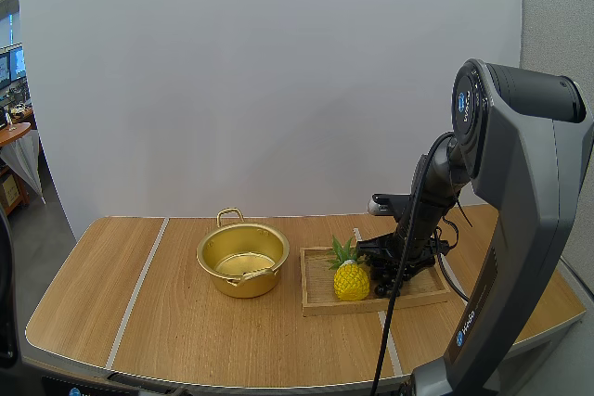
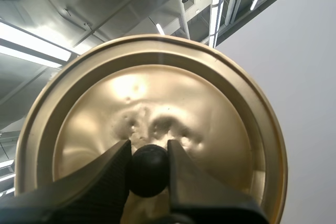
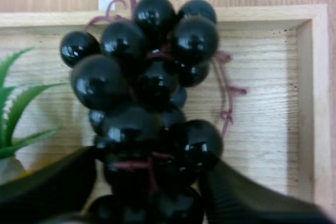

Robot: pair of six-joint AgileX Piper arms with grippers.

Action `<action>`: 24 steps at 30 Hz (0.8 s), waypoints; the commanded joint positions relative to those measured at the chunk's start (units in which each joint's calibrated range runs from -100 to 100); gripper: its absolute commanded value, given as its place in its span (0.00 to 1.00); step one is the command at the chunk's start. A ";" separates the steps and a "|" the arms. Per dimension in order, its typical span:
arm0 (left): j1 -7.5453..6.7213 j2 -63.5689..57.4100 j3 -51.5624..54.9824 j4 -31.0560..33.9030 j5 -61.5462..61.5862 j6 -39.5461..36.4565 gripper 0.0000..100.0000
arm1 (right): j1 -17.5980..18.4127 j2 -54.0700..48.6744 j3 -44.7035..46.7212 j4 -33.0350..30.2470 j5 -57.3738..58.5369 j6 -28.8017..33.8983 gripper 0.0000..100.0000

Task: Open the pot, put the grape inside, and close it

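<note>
2 claws are busy. The left claw (image 2: 148, 149) is clamped on the black knob (image 2: 148, 171) of the gold lid (image 2: 157, 87). Its 2 fingers (image 2: 105, 177) press the knob from either side, and the lid's round face spreads out just beyond the tips.

The right claw (image 3: 148, 163) is down in the wooden tray (image 3: 262, 103), with its fingers (image 3: 58, 179) spread apart. The bunch of black grapes (image 3: 147, 77) lies on the tray floor between them. The lowest grapes sit right in the gap and the rest of the bunch, with its reddish stem, stretches ahead of the tips. I cannot tell whether the fingers are pressing the grapes. Green pineapple leaves (image 3: 16, 103) show just beside 1 finger.

From above, the pineapple (image 1: 351, 277) stands in the tray just beside this claw. The pot (image 1: 243, 260) sits open on the table (image 1: 167, 322) to the left of the pineapple, apart from the tray's near end, and nothing shows inside it.
</note>
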 commanded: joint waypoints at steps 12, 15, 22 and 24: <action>-0.13 -0.27 -0.22 0.81 -2.62 -0.56 0.00 | -0.17 -4.46 -0.34 0.29 -0.34 -0.53 0.00; -0.13 -0.27 -0.22 0.81 -2.62 -0.56 0.00 | -0.17 -8.91 -0.34 0.29 0.41 -0.53 0.00; -0.13 -0.27 -0.22 0.81 -2.62 -0.56 0.00 | -0.17 -22.25 -0.50 0.29 1.24 -0.58 0.00; -0.13 -0.27 -0.22 0.81 -2.62 -0.56 0.00 | -0.17 -25.69 -1.97 0.29 4.38 -0.58 0.00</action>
